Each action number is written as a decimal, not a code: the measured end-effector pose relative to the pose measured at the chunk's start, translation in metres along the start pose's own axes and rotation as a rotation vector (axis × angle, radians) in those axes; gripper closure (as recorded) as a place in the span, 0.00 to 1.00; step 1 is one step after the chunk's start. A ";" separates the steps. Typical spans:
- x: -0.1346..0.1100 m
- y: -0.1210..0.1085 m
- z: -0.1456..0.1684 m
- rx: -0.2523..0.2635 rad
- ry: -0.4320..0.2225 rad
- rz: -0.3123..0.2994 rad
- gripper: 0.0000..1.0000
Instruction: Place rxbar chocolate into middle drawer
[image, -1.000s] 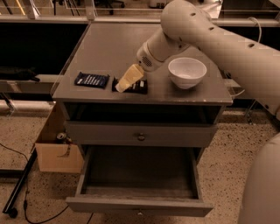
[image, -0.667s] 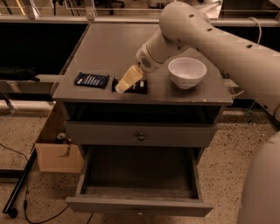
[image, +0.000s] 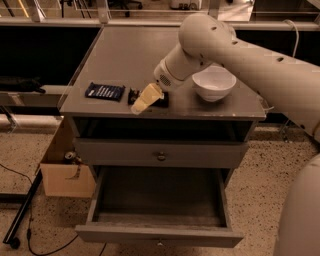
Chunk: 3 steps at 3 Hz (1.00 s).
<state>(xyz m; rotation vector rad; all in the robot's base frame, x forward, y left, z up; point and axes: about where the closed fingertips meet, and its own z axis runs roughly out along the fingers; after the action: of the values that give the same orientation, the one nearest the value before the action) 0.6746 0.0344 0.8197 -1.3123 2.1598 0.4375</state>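
Note:
The rxbar chocolate (image: 133, 94), a dark-wrapped bar, lies near the front edge of the grey cabinet top (image: 130, 55), mostly hidden under my gripper. My gripper (image: 144, 99), with yellowish tips, reaches down from the right and sits right over the bar. The middle drawer (image: 159, 235) is pulled out wide below and looks empty inside.
A blue-wrapped bar (image: 105, 91) lies just left of the dark bar. A white bowl (image: 214, 83) stands on the right of the top. A shut drawer front with a knob (image: 161, 156) is above the open drawer. A cardboard box (image: 65, 175) stands on the floor at left.
My gripper has come down slightly lower over the dark bar. The bars, bowl and drawer have not moved.

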 end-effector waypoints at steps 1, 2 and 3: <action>0.003 0.002 0.003 -0.003 0.006 0.003 0.00; 0.003 0.002 0.003 -0.003 0.006 0.003 0.18; 0.003 0.002 0.004 -0.003 0.006 0.003 0.42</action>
<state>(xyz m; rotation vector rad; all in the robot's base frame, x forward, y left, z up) 0.6731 0.0350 0.8150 -1.3134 2.1672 0.4392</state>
